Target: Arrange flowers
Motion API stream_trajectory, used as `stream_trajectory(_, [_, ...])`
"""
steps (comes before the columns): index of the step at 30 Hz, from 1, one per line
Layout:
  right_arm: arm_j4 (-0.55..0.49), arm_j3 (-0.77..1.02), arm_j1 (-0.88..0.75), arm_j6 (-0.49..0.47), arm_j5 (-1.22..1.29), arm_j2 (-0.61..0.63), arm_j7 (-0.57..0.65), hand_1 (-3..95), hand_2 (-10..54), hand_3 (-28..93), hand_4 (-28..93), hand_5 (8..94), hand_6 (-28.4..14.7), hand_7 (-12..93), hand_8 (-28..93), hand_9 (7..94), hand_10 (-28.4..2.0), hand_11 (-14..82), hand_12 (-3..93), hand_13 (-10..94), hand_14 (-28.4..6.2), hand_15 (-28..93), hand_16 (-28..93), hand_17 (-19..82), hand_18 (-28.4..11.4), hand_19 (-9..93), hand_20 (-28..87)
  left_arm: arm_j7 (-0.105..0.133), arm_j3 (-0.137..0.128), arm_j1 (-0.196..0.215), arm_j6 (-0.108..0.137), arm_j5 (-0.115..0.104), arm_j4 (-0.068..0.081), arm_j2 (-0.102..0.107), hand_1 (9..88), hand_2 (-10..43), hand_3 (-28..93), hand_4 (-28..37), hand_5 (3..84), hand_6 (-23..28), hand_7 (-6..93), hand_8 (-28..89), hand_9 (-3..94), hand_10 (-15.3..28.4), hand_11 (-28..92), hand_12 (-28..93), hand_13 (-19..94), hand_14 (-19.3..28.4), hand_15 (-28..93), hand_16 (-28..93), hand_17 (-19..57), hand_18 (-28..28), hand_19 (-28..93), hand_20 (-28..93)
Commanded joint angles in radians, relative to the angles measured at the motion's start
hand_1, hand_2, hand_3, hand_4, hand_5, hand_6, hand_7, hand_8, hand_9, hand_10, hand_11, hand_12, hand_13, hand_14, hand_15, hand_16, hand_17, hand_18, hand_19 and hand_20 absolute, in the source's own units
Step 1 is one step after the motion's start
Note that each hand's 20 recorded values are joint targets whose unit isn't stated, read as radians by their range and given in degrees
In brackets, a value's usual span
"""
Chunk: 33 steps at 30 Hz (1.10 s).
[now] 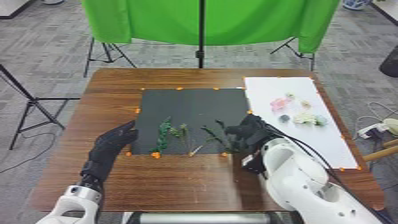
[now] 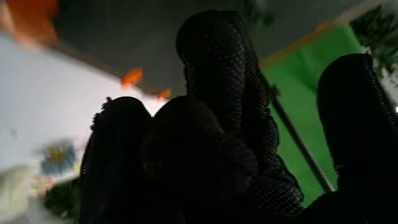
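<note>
Indistinctly, the right hand [image 1: 251, 131] sits over the right-hand part of the black mat [image 1: 195, 107], beside a leafy green sprig [image 1: 211, 135], and I cannot tell whether it is released, clenched or grasping a stem; the glove's darkness swallows whatever may lie against it. The left hand [image 1: 117, 136] is at the mat's left edge, its own state too dark and small to tell. On the mat, a fuller green sprig [image 1: 163, 133] lies toward the left and a thinner stem [image 1: 183, 134] lies just beside it, their lower ends hard to make out. To the right, the white sheet [image 1: 315, 145] carries a pink flower [image 1: 279, 104], a cream-white bloom [image 1: 306, 119] and a small grey-blue piece [image 1: 284, 119] near them, petals too blurred to separate. Small orange pieces [image 1: 155, 155] dot the edges of mat and sheet on the brown table [image 1: 178, 182]. From the right wrist, the black glove hides much of the scene, the blue flower [image 2: 59, 158] is a soft smudge, and a pale bloom [image 2: 13, 192] is cut off by the frame, while the green cloth [image 2: 306, 95] shows past the glove.
</note>
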Motion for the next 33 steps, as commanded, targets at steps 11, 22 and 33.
stream_trajectory(11, [-0.071, 0.099, -0.054, 0.001, -0.063, -0.013, 0.007, 27.3, 4.4, 56, -8, 85.5, -5.6, 26, -5, 93.5, -13.3, 40.7, 23.2, 94, -3.9, 65, 22, 75, -8.1, 93, 50, -0.013, 0.003, 0.007, -0.014, 0.008, 0.003, -0.012, 25.3, -3.3, 63, -20.5, 42.8, 5.3, 4.8, -4, 41.5, 13.0, 13, 16, 29, 16.8, 18, 5, -0.3, 14.5, 7, 19])
stream_trajectory(22, [0.029, 0.212, -0.017, 0.011, -0.231, 0.181, 0.057, 34.8, -3.4, 61, -8, 63.5, -3.1, 13, -4, 70.3, -18.7, 19.1, 25.2, 84, -7.8, 57, 34, 60, -13.5, 93, 53, -0.017, 0.003, 0.007, -0.009, 0.006, 0.002, -0.005, 25.3, -3.1, 63, -20.6, 42.8, 5.3, 4.8, -4, 41.5, 13.0, 13, 16, 29, 16.8, 18, 5, -0.4, 14.6, 7, 19])
stream_trajectory(33, [0.17, 0.095, 0.058, 0.002, -0.178, 0.188, 0.048, 38.0, -9.5, 64, -9, 56.5, -2.0, 9, -5, 68.1, -18.5, 16.5, 23.0, 86, -6.1, 56, 31, 62, -11.7, 93, 49, -0.014, 0.001, 0.005, -0.009, 0.007, 0.001, -0.005, 25.4, -3.1, 63, -20.6, 42.9, 5.2, 4.9, -4, 41.5, 13.0, 13, 16, 29, 16.9, 18, 5, -0.3, 14.5, 7, 19])
